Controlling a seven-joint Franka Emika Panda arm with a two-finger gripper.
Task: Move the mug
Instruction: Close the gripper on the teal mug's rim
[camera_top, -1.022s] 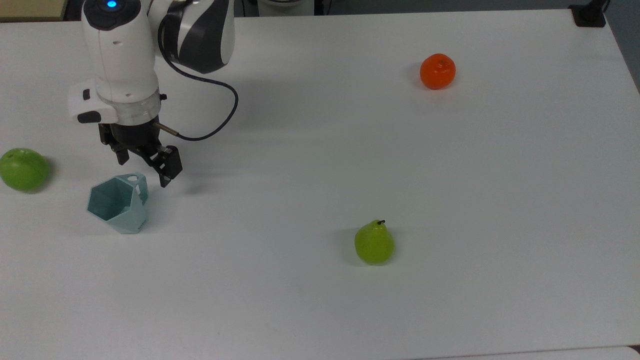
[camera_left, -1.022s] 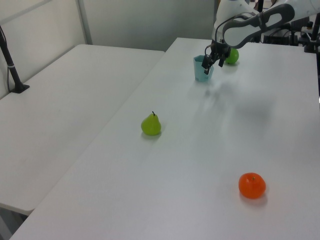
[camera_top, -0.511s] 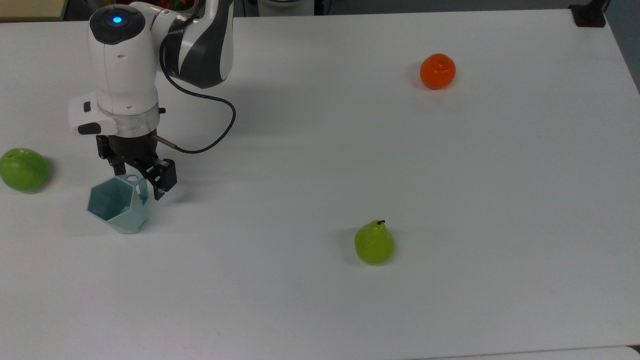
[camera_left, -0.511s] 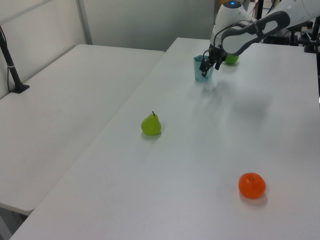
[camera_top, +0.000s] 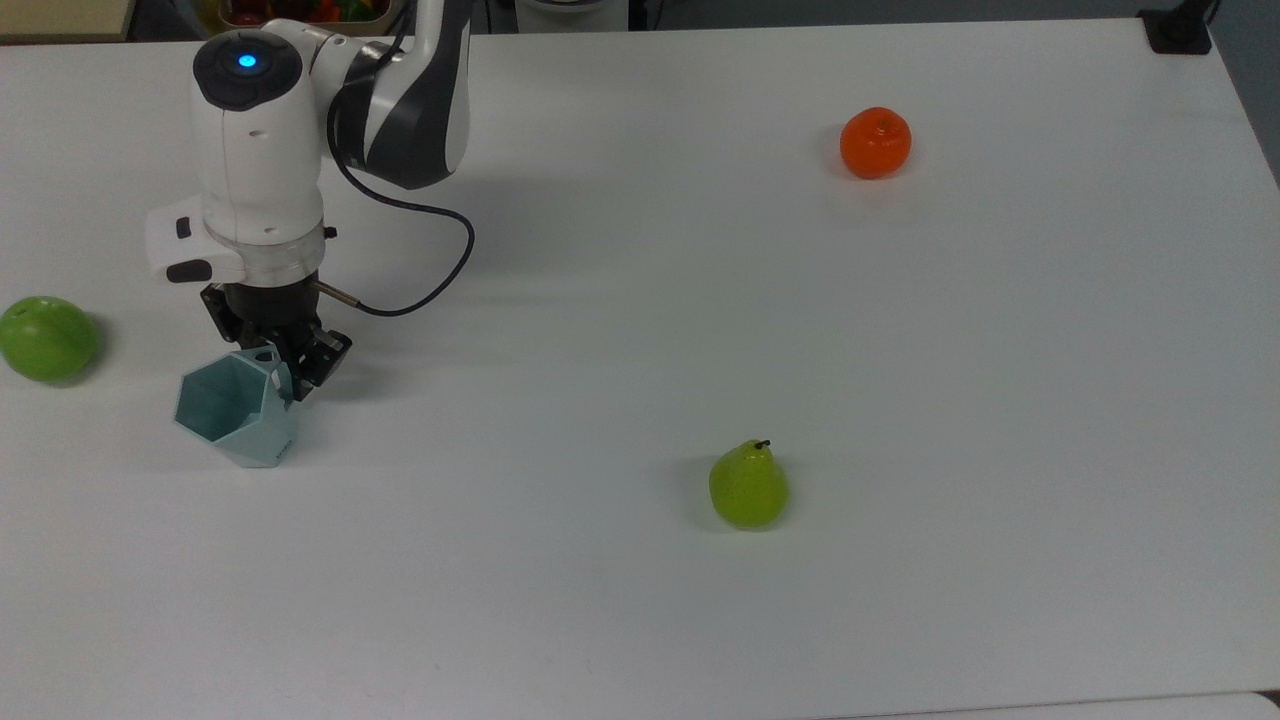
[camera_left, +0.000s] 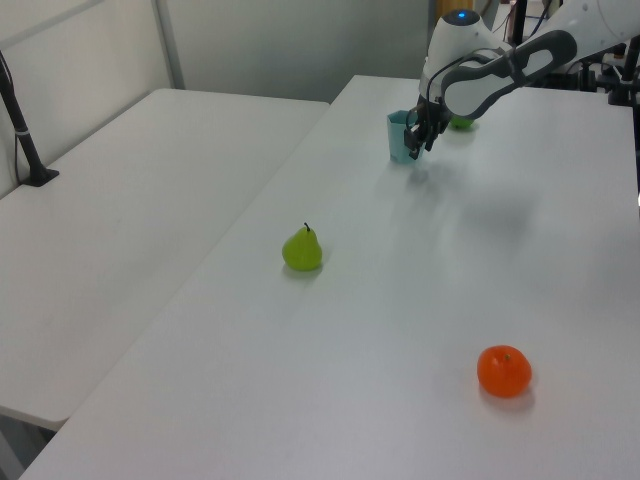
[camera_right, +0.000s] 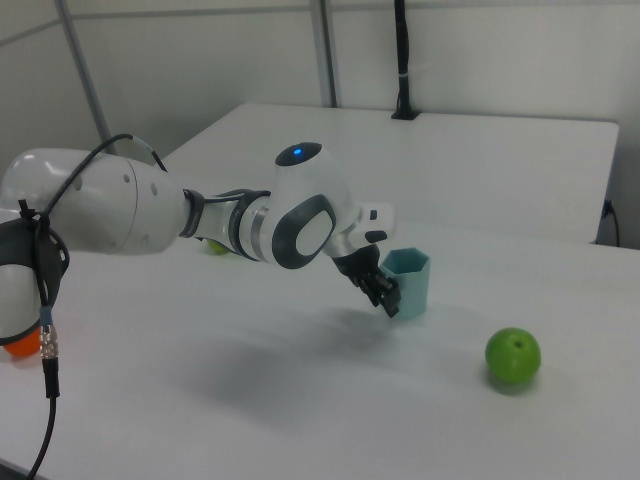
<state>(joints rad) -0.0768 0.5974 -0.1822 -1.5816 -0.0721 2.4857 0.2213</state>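
White table (camera_top: 900, 350); one mug (camera_top: 240, 410); three fruits

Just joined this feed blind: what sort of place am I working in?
Probably a robotics lab: a plain white table, a white and dark grey robot arm, and props like a green pear.

One mug (camera_top: 238, 407), one green apple (camera_top: 46, 338), one pear (camera_top: 748, 486), one orange (camera_top: 875, 143)

A green apple (camera_top: 47, 338) is sitting at the top view's far left edge of the white table (camera_top: 900, 400). A yellow-green pear (camera_top: 748, 486) is standing upright near the middle, and an orange (camera_top: 875, 142) is resting well apart toward the top view's upper right.
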